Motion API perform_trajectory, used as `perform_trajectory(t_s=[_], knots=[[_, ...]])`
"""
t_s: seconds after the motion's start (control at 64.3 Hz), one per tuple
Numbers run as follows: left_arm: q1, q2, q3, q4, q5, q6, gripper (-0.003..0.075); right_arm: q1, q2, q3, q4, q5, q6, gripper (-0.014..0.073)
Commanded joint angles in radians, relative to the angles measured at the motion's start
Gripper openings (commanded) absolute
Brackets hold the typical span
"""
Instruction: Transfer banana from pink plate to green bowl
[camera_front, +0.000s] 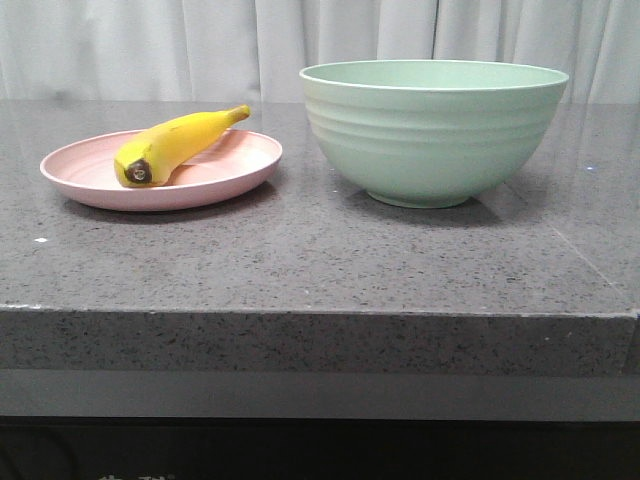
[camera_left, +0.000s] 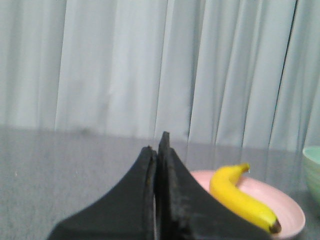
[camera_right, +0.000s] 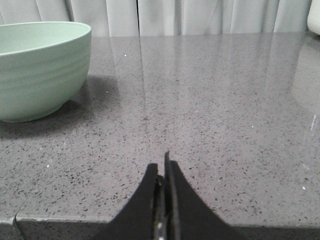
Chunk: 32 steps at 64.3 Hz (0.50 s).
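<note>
The banana (camera_front: 172, 146) lies on the pink plate (camera_front: 232, 172) at the left of the grey stone table, dark blunt end toward me, stem pointing back right. The green bowl (camera_front: 432, 130) stands upright to the right of the plate, apart from it. No gripper shows in the front view. In the left wrist view my left gripper (camera_left: 157, 145) is shut and empty, with the banana (camera_left: 240, 200) and the plate (camera_left: 290, 212) beyond and beside it. In the right wrist view my right gripper (camera_right: 162, 165) is shut and empty near the table's front edge, the bowl (camera_right: 35, 70) off to one side.
The table's front edge (camera_front: 320, 312) drops off toward me. A pale curtain (camera_front: 150, 45) hangs behind the table. A seam in the stone runs down the right side (camera_front: 590, 270). A white object's edge (camera_right: 315, 17) shows at the far corner in the right wrist view.
</note>
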Motion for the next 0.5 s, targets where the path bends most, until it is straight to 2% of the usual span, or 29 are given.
perform_trajectory(t_s=[0.0,0.171,0.482], knots=[[-0.005,-0.021,-0.022,0.013,-0.153,0.004,-0.0018,0.001,-0.012,-0.078,-0.006,-0.095,-0.001,-0.0067],[-0.005,0.0,-0.211,0.011,0.045,0.004,-0.0018,0.001,0.009,-0.236,-0.035,-0.066,-0.002,-0.0067],[-0.005,0.226,-0.603,0.02,0.427,0.007,-0.0018,0.001,0.243,-0.564,-0.108,0.155,-0.002,-0.0067]])
